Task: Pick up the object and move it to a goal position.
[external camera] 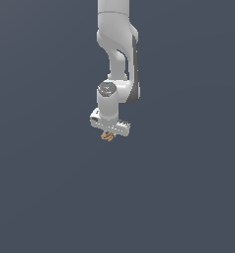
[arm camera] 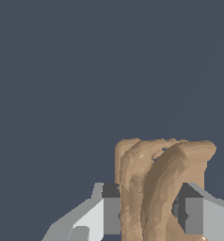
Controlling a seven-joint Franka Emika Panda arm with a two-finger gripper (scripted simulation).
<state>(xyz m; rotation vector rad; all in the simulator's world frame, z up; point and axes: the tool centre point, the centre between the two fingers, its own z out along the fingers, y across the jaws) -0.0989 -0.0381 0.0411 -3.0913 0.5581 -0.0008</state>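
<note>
Wrist view: gripper (arm camera: 151, 214) clamped on object (arm camera: 154, 188), lower part cut off; exterior view mostly hides it.

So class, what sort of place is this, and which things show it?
Probably a bare simulated workspace: a flat, featureless grey-blue ground, a smooth white robot arm, and a gripper closed around one small orange-tan object.
</note>
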